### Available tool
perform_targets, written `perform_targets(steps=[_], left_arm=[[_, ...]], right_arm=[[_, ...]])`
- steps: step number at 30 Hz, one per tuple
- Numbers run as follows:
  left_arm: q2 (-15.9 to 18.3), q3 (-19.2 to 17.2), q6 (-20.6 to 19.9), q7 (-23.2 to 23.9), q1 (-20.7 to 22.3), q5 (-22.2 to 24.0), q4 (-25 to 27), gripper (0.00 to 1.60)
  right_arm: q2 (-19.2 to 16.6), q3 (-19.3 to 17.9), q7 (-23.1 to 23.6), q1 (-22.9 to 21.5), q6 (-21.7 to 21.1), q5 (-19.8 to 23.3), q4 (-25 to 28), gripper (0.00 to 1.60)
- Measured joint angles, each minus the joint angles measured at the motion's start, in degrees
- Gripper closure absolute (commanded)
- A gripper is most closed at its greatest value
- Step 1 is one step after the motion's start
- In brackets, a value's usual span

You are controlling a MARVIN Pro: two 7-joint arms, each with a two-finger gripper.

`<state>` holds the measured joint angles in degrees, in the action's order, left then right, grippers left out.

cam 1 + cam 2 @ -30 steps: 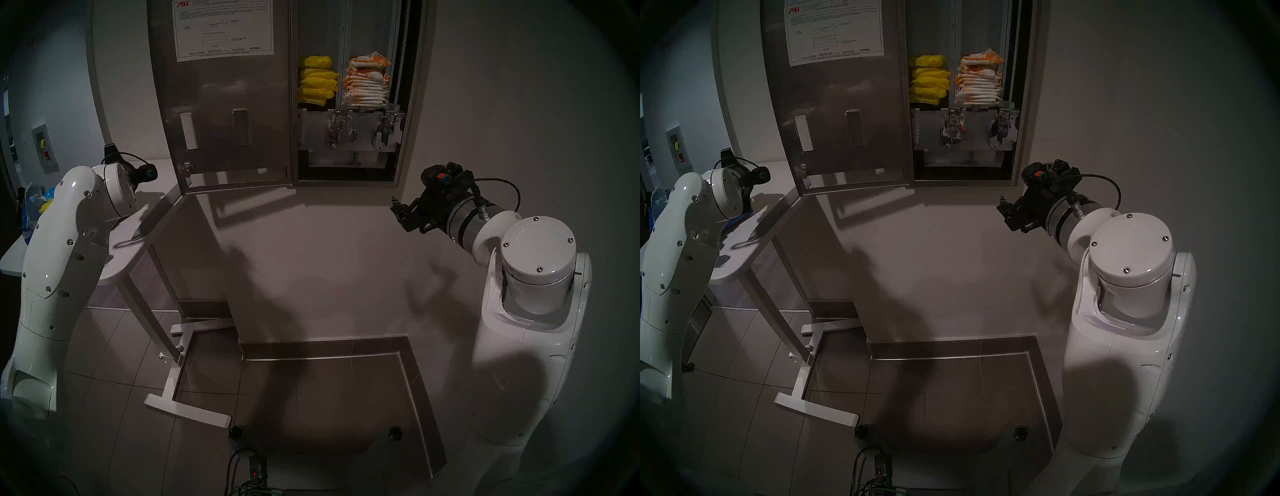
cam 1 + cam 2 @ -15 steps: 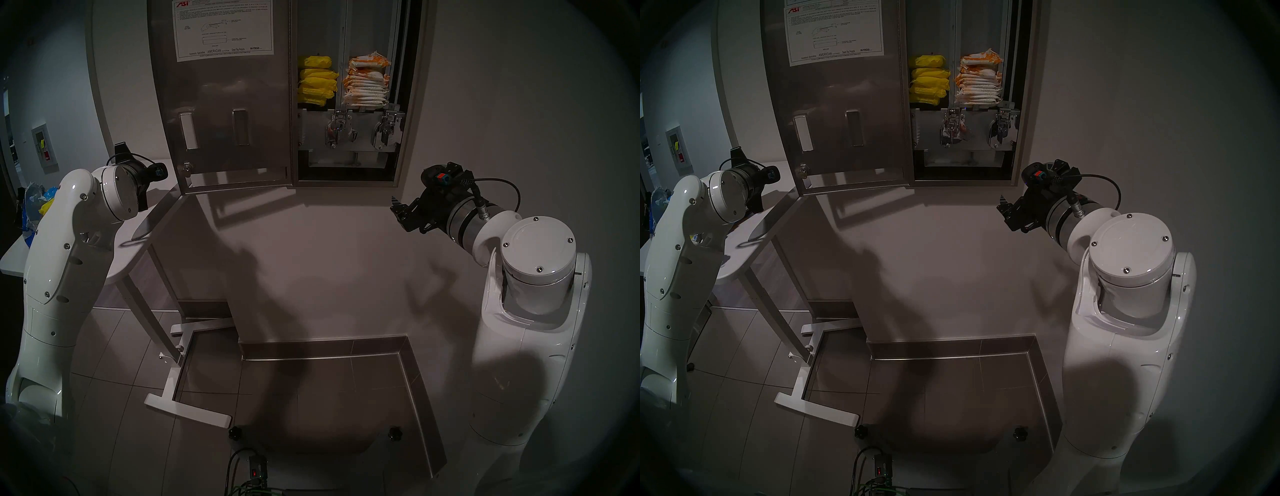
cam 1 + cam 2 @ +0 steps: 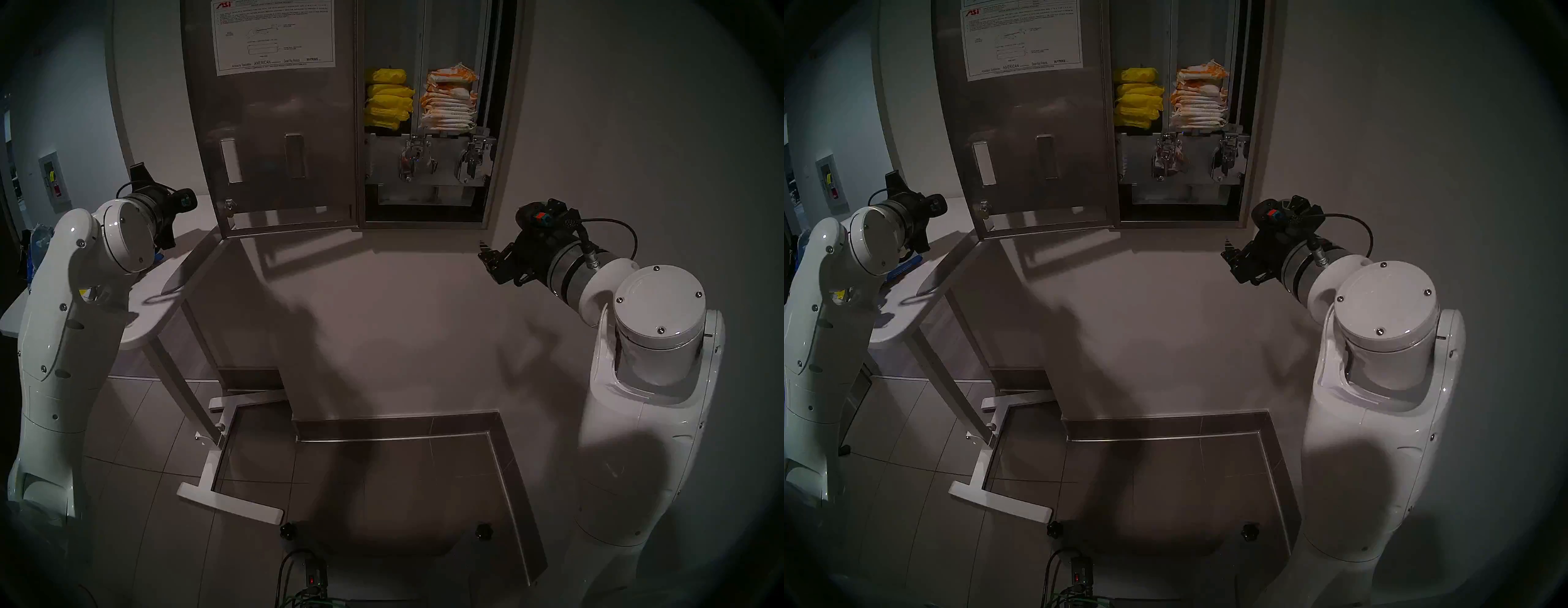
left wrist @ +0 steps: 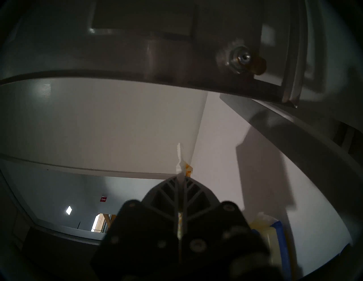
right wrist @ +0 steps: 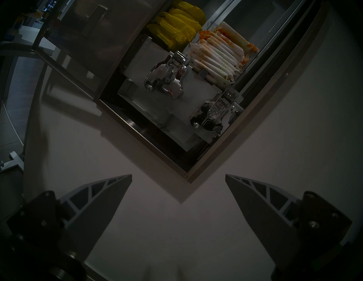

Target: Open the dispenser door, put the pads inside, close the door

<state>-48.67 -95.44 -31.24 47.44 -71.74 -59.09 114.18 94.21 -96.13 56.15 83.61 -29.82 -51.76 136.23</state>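
The dispenser door (image 3: 275, 127) hangs open to the left, showing its steel back and the white instruction sheet (image 3: 271, 38). Several pads (image 3: 449, 102) in white and orange wrappers are stacked in the cabinet's right column. My left gripper (image 4: 181, 176) is shut on the thin edge of one pad (image 4: 179, 157), which sticks out past the fingertips. It is over the side table, left of and below the door's key lock (image 4: 242, 58). My right gripper (image 3: 483, 254) is open and empty, below the cabinet's lower right corner, with its fingers (image 5: 110, 196) spread wide.
Yellow packets (image 3: 388, 99) fill the cabinet's left column. Two chrome lever mechanisms (image 3: 415, 161) sit below the stacks. A white side table (image 3: 169, 288) stands under the door's free edge, with a blue and yellow bag (image 3: 42, 246) on it. The table's base (image 3: 229, 501) lies on the floor.
My left wrist has risen and turned above the table while its gripper stayed shut on the pad. The right arm and the door have not moved.
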Motion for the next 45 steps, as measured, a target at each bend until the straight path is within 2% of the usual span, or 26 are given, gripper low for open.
perform_targets(steps=[9,19,22,23,28,31,35,45], left_arm=[[-1.2,-1.7,1.6,-1.8,-0.1,2.8,5.8,1.6],[-3.6,-2.5,3.5,-2.6,2.3,8.3,13.6,1.6],[-3.6,-2.5,3.5,-2.6,2.3,8.3,13.6,1.6],[-4.6,-3.4,4.3,-2.8,3.7,10.7,17.2,1.6],[-4.9,-3.6,4.4,-2.7,3.9,11.2,17.8,1.6],[-5.9,-3.5,4.3,-1.9,4.0,13.8,19.8,1.6],[-8.7,-2.1,4.1,0.8,4.1,20.8,23.0,1.6],[-14.9,1.2,2.7,5.9,3.7,37.3,24.8,1.6]], right_arm=[[0.0,0.0,0.0,0.0,0.0,0.0,0.0,0.0],[0.0,0.0,0.1,0.0,0.0,0.0,-0.1,0.0],[0.0,0.0,0.1,0.0,0.0,0.0,-0.1,0.0],[0.0,0.0,0.1,0.0,0.0,0.0,-0.1,0.0],[0.0,0.0,0.1,0.0,0.0,0.0,-0.1,0.0],[0.0,0.0,0.1,0.0,0.1,0.0,-0.1,0.0],[0.0,0.0,0.1,0.0,0.1,0.0,-0.1,0.0],[0.0,0.0,0.1,0.0,0.1,0.0,-0.1,0.0]])
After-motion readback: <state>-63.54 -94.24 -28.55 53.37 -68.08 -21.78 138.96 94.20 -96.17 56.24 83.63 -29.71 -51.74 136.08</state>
